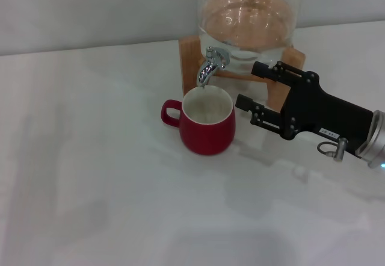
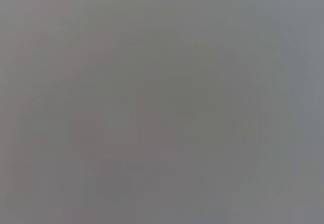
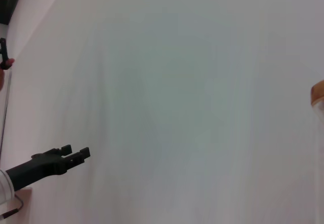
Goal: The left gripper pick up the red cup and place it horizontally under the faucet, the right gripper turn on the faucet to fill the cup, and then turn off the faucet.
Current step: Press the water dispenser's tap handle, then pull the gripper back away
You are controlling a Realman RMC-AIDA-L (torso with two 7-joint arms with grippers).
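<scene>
The red cup (image 1: 207, 121) stands upright on the white table, handle to the left, its white inside right below the spout of the chrome faucet (image 1: 212, 63). I cannot tell whether water is running. My right gripper (image 1: 249, 85) is open and empty, just right of the faucet and the cup and touching neither. One finger (image 1: 260, 69) is level with the faucet, the other is beside the cup's rim. My left gripper (image 3: 76, 153) shows only far off in the right wrist view, away from the cup. The left wrist view is plain grey.
The glass dispenser (image 1: 246, 19) holds water and sits on a wooden stand (image 1: 191, 67) at the back of the white table (image 1: 90, 176). A pale wall runs behind it.
</scene>
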